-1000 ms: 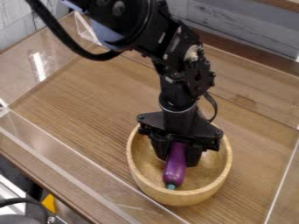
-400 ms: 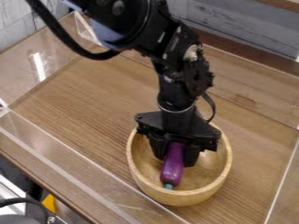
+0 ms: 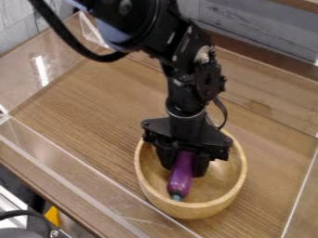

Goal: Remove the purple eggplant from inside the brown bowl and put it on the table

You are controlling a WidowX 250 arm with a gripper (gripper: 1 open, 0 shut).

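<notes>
Hand (image 3: 183, 163) closed on 1 purple eggplant (image 3: 181, 177), over wood-grain table (image 3: 93, 104); white slatted wall (image 3: 267, 26) behind.

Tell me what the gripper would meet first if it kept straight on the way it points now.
Probably the eggplant, right at the fingertips of the gripper, then the inside of the bowl; the gap beneath is unclear from this one view.
</notes>
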